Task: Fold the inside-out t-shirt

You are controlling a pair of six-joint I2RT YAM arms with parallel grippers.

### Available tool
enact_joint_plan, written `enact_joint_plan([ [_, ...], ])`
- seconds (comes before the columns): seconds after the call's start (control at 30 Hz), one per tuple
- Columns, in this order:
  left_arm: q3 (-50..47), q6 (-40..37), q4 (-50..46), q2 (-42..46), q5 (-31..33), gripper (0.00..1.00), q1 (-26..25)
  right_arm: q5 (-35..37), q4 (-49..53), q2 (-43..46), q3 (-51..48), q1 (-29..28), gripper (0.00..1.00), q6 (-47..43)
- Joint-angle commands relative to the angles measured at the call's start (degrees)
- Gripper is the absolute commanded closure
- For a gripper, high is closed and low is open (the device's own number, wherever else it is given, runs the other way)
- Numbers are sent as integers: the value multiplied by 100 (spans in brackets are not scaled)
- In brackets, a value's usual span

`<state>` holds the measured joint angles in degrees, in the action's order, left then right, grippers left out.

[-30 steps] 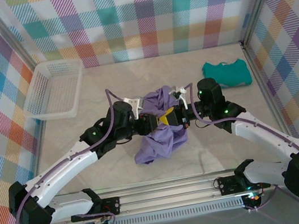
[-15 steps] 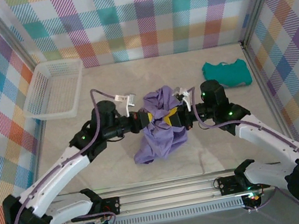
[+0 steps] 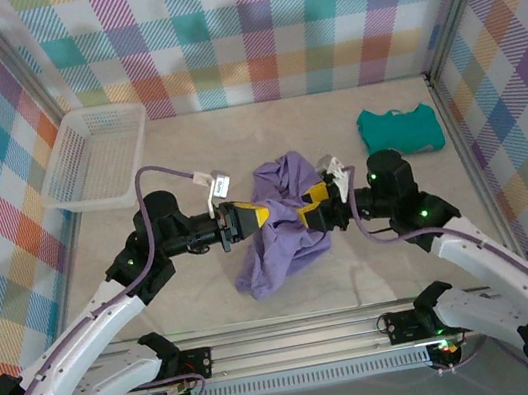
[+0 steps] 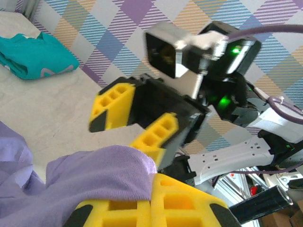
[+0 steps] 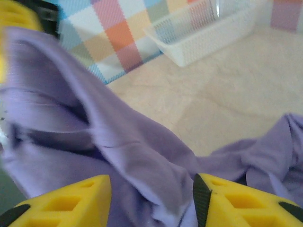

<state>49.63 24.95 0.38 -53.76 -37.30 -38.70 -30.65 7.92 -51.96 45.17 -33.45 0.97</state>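
A white mesh basket (image 3: 92,202) sits at the far left of the table (image 3: 177,161), up against the checked side wall. To its right the left gripper (image 3: 252,218) reaches in toward the middle of the table. Its yellow jaws are pressed together on a fold of the t-shirt (image 3: 281,235), and in the left wrist view the purple cloth drapes over the closed tips.

The t-shirt is a crumpled purple heap in the middle of the table, between the two grippers. Its upper part is bunched up at gripper height, and a loose tail trails toward the near edge.

Just right of the heap is the right gripper (image 3: 309,212), facing the left one. Its jaws stand apart and clamp nothing. In the right wrist view the yellow fingers (image 5: 71,198) sit on either side of a ridge of cloth without pinching it.

Farther right, near the back corner and well apart from the heap, lies a small folded teal garment (image 3: 400,130).
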Motion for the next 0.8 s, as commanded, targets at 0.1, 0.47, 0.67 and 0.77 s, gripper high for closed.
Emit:
enact_joint_plan([
  [0.1, 99, -384, -17, -87, -168, 100, 76, -126, 25, -321, 217, -467, 47, -1223],
  [0.47, 440, -922, -1567, -19, 2427, 100, 130, -969, -902, -877, 323, -462, 100, -65],
  [0.67, 947, -1012, -2346, -655, 4118, 96, 143, -2070, -2214, -1247, 121, -302, 100, 1515],
  [0.77, 1125, -986, -2566, -770, 4230, 77, 148, -1880, -2880, -1475, 30, -285, 100, 2162],
])
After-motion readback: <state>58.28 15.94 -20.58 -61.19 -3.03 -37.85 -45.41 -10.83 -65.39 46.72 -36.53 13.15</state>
